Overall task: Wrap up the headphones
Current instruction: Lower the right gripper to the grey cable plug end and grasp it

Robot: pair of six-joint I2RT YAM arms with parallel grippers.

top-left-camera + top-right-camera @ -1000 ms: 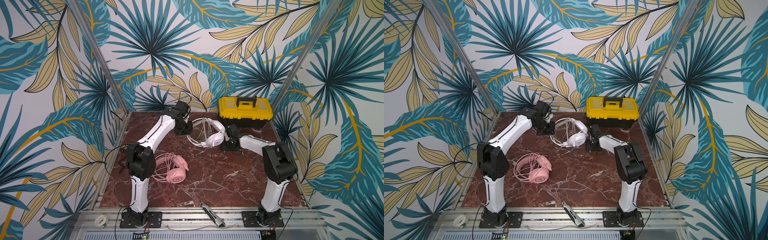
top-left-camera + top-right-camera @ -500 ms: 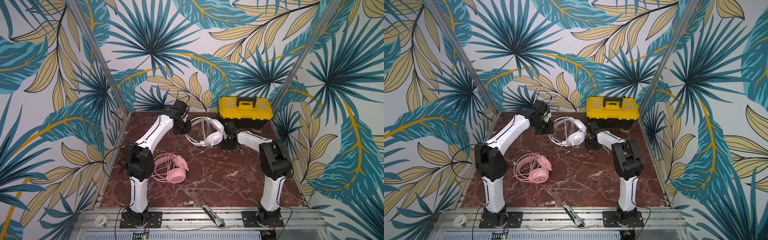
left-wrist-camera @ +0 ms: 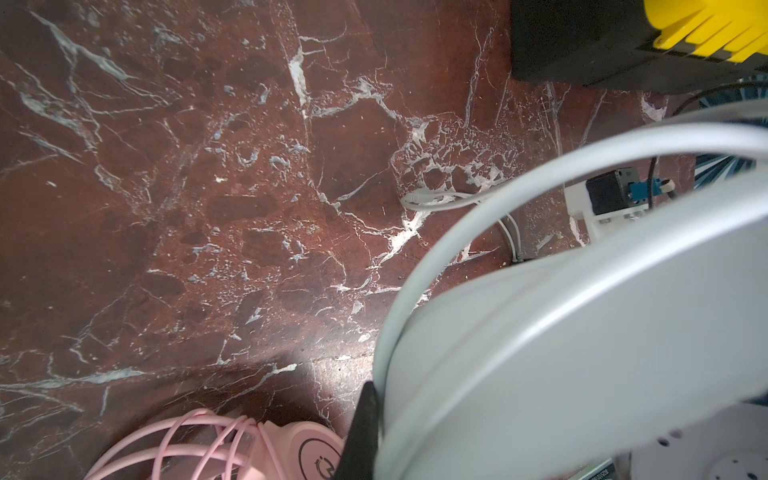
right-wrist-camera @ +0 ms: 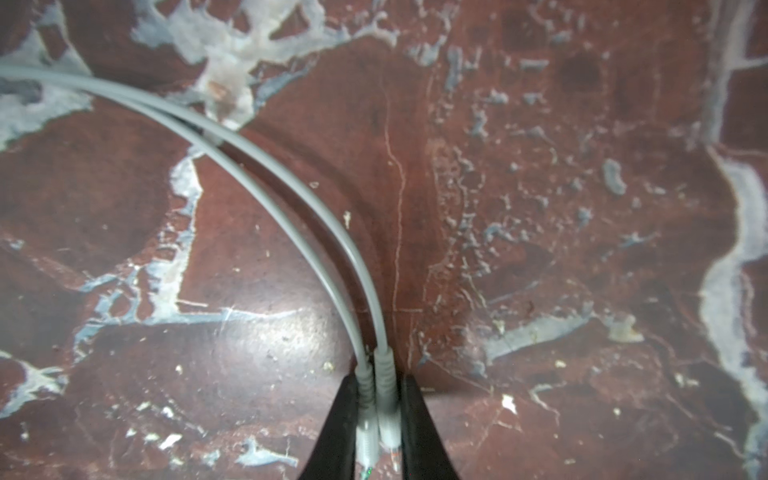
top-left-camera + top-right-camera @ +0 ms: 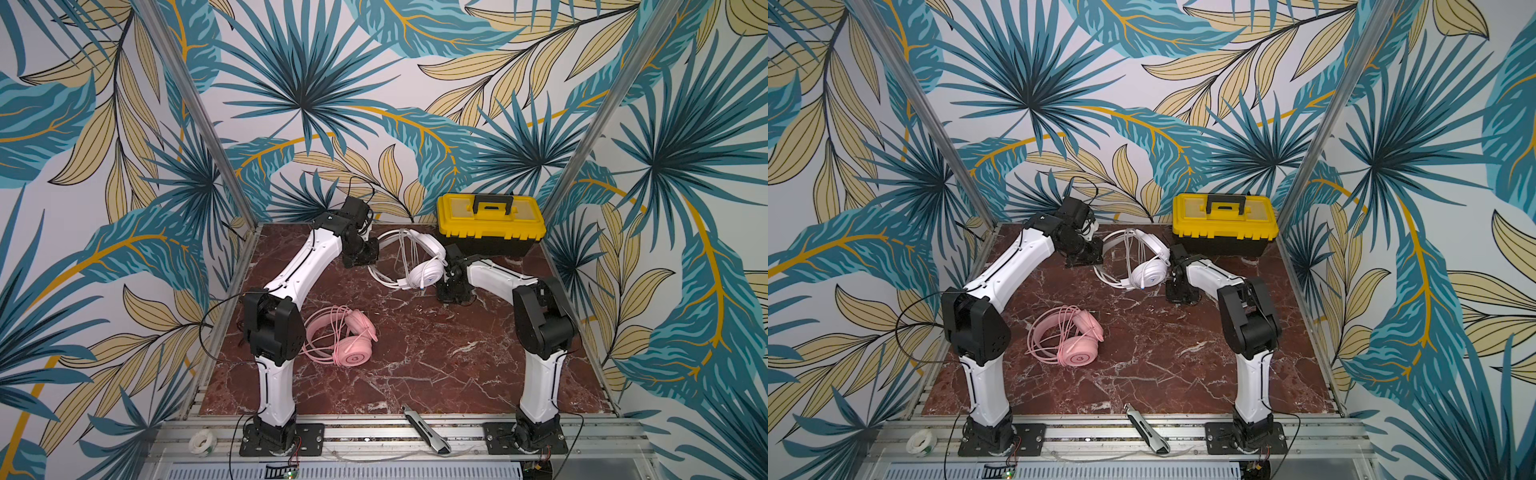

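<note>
L fingers (image 3: 360, 430) clamp white plastic over-ear headset (image 5: 426, 272) by headband, far centre; R fingers (image 4: 337, 428) pinch two grey cable plugs (image 4: 377, 388).

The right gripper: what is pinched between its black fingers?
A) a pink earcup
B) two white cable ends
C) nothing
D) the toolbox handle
B: in the right wrist view the right gripper has its black fingers pressed against two white cable ends that lie side by side between them.

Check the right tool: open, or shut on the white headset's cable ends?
Shut on them: the right tool pinches both cable plugs side by side between its black fingers.
</note>
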